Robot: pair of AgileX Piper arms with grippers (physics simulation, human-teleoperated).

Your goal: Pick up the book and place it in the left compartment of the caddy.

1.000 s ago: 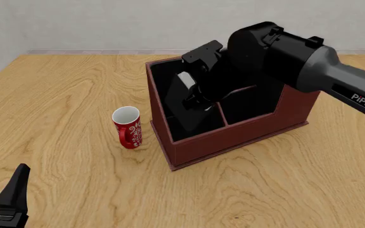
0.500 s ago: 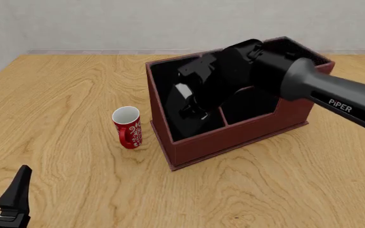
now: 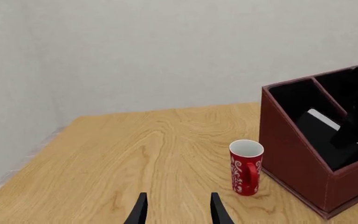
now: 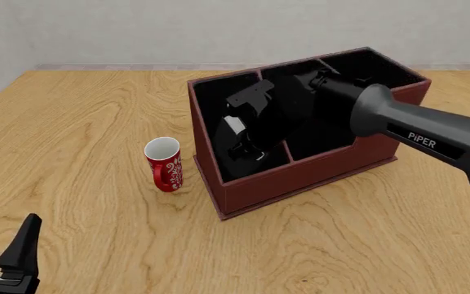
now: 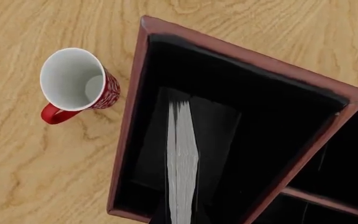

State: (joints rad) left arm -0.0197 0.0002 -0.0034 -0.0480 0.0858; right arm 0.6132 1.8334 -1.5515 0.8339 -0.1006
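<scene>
The reddish-brown caddy (image 4: 300, 177) stands mid-table. My right gripper (image 4: 242, 142) reaches down into its left compartment (image 4: 215, 101) and is shut on the book (image 4: 235, 126), whose white page edge shows between black covers. In the right wrist view the book (image 5: 182, 158) hangs inside that slot (image 5: 229, 79), its lower end hidden in the dark; the gripper (image 5: 179, 218) barely shows. The left wrist view sees the book (image 3: 323, 120) tilted in the caddy (image 3: 291, 154). My left gripper (image 4: 3, 228) is open near the front left corner, fingers (image 3: 140, 210) apart, holding nothing.
A red mug (image 4: 163, 164) with white pattern stands upright just left of the caddy, also seen as the mug (image 3: 246, 167) and from above as the mug (image 5: 73, 81). The right arm (image 4: 415, 138) crosses over the caddy's middle sections. A wall runs behind the table.
The right arm has dropped lower and swung down over the caddy, carrying the book deeper into the left compartment. The left arm has stayed put.
</scene>
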